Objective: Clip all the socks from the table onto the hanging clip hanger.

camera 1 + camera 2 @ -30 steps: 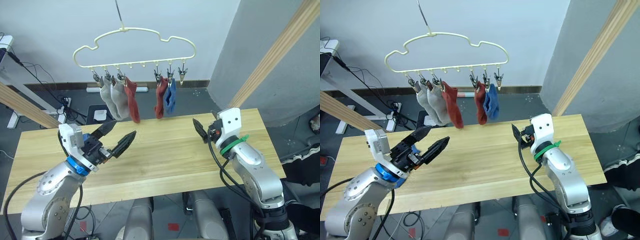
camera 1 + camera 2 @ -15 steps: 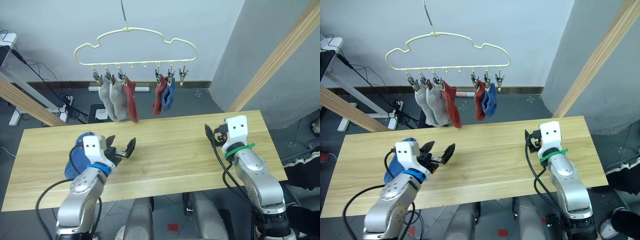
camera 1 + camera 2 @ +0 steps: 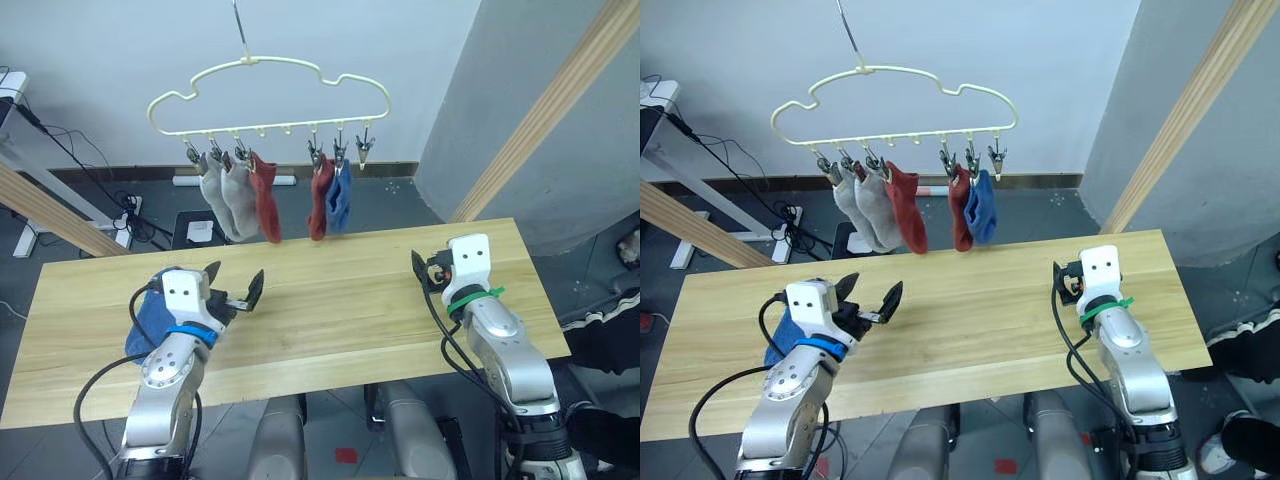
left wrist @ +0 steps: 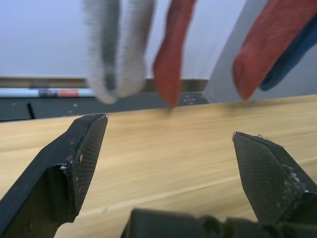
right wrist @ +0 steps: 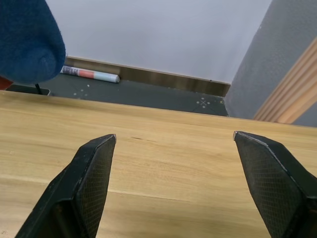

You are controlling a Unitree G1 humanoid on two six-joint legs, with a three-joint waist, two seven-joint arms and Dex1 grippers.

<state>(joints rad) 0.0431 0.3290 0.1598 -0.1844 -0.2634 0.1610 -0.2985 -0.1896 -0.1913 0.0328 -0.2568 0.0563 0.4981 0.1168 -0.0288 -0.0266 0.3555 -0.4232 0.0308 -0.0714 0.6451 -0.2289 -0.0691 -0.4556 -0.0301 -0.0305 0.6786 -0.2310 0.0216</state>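
Five socks clipped: grey pair (image 3: pixel 228 195), rust-red sock (image 3: pixel 265 205), second rust-red sock (image 3: pixel 320 195) and blue sock (image 3: pixel 341 193), all hanging from the clip hanger (image 3: pixel 247 61) in the upper middle of the head views.
One sock to go: second blue sock (image 3: pixel 150 318), crumpled on the desk (image 3: pixel 330 310) at lower left, partly hidden behind the left forearm.
Left pincer (image 3: pixel 235 283): spread wide, empty, hovering low over the desk just right of the blue sock and pointing away from it, toward the frame's middle.
Right pincer (image 5: pixel 174 134): spread wide too, empty, over the desk at right, well apart from any sock.
Step in hand, judged: picking up the last blue sock with the left arm.
Doing it well: turn back over the sock, come down from above, pinch near the cuff rather than the bunched middle, so that a free edge hangs ready for a clip.
Likely target: free clip (image 3: pixel 365 148) at the right end of the row, just beside the hung blue sock.
Edges: sock near the desk's left end and not far from the front edge; no dragging outward.
Open room: bare desk across the middle and right; slanted beam (image 3: pixel 540 110) at upper right and another (image 3: pixel 50 210) at left, both outside the lifting path.
Risk: brushing the hung socks on the way up and setting the hanger swinging.
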